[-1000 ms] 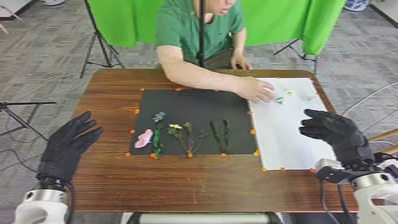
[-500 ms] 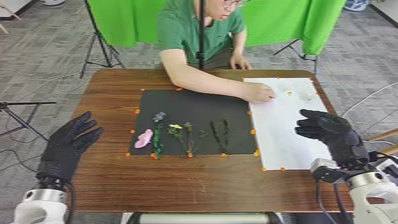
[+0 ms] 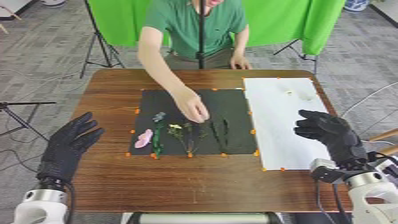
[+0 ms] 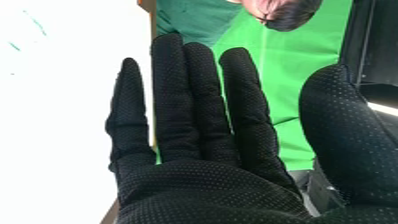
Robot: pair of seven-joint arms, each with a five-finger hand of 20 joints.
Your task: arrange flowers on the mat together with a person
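Note:
In the head view, the right hand (image 3: 327, 131) hangs over the white mat's (image 3: 282, 127) right part, its fingers relaxed. Seen in the right wrist view, that hand (image 4: 204, 135) has straight fingers and holds nothing. My left hand (image 3: 71, 142) is open over the table's left edge. On the black mat (image 3: 200, 146) lie a pink flower (image 3: 144, 138), a blue-topped stem (image 3: 158, 131), a pale yellow flower (image 3: 175, 126) with thin stems and green stems (image 3: 222, 136). A person's hand (image 3: 192, 107) is above the black mat near the stems' upper ends; what it holds is hidden.
Small pale pieces (image 3: 290, 92) lie on the white mat's far part. Orange markers (image 3: 189, 155) line the mats' edges. The brown table (image 3: 178, 187) extends toward me between the arms. A thin dark pole (image 3: 201, 35) stands on the far side, by the person.
The person's hand has moved from the white mat leftward over the black mat. A small bluish piece seen earlier by that hand is gone from the white mat. My hands have barely moved.

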